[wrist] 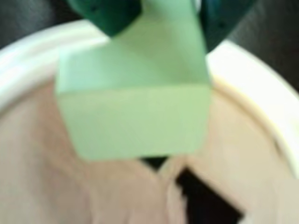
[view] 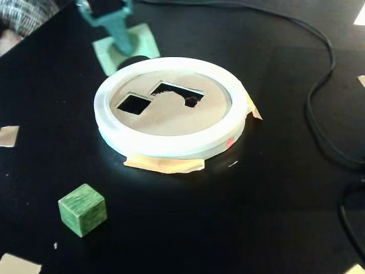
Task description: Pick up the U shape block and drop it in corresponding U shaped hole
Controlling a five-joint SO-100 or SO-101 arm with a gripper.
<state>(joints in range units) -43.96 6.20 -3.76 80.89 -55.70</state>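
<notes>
The wrist view rides just above the dark green gripper point(wrist: 159, 14), looking steeply down, very close and blurred, onto the tan cardboard disc point(wrist: 42, 177) below it. The fixed view stands farther off, angled down across the black table point(view: 274, 188). Both share the disc point(view: 171, 117) with its white ring point(view: 171, 145).
</notes>
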